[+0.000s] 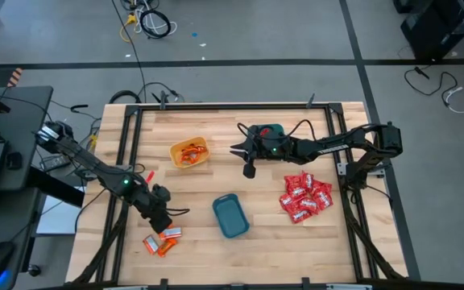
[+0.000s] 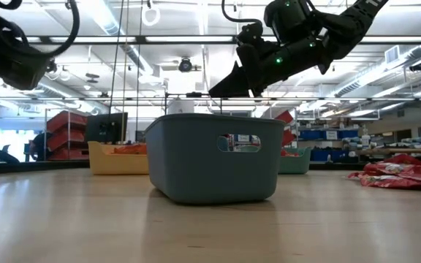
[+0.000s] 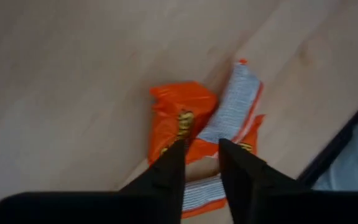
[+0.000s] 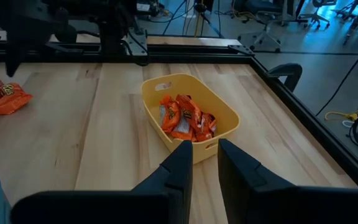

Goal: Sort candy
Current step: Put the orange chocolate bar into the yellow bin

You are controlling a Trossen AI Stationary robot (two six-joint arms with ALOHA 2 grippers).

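Orange-and-white candy packets lie flat on the table near its front left corner; in the left wrist view they show as an orange packet and a white-striped one. My left gripper points down just over them, slightly open, with nothing between its fingers. My right gripper hangs above the table's middle far part, slightly open and empty, facing a yellow bin that holds orange candy. Red candy packets lie heaped at the right.
A teal bin stands at the table's middle near side, large in the low view. The yellow bin stands at the far left-middle. Another teal bin sits under my right arm at the far side. A black frame edges the table.
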